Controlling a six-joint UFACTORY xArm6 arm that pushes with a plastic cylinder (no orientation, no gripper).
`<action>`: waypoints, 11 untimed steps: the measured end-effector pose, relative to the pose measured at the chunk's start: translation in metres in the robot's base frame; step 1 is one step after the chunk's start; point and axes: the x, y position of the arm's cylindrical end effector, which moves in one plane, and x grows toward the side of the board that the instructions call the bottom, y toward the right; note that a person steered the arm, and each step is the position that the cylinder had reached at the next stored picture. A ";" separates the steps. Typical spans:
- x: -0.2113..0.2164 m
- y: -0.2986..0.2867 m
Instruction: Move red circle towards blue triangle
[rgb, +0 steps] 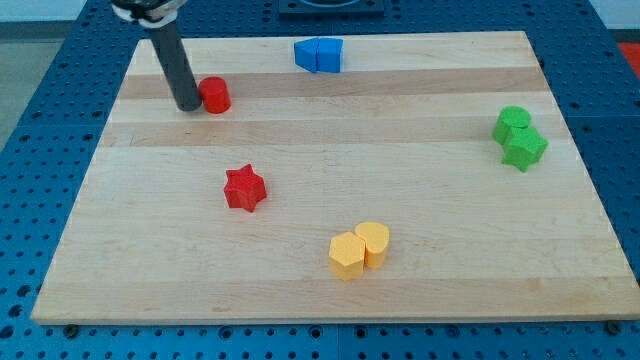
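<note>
The red circle (215, 95) is a short red cylinder near the board's upper left. My tip (188, 105) stands right at its left side, touching or nearly touching it. The rod rises from there toward the view's top left. The blue triangle (306, 54) lies at the top centre of the board, pressed against a blue cube (329, 55) on its right. The blue pair is well to the right of and a little above the red circle.
A red star (244, 188) lies below the red circle. Two yellow blocks (359, 249) sit together at the bottom centre. Two green blocks (519, 138) sit together at the right. The wooden board (420, 130) rests on a blue perforated table.
</note>
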 end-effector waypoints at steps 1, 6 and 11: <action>-0.014 0.017; -0.007 0.082; -0.002 0.173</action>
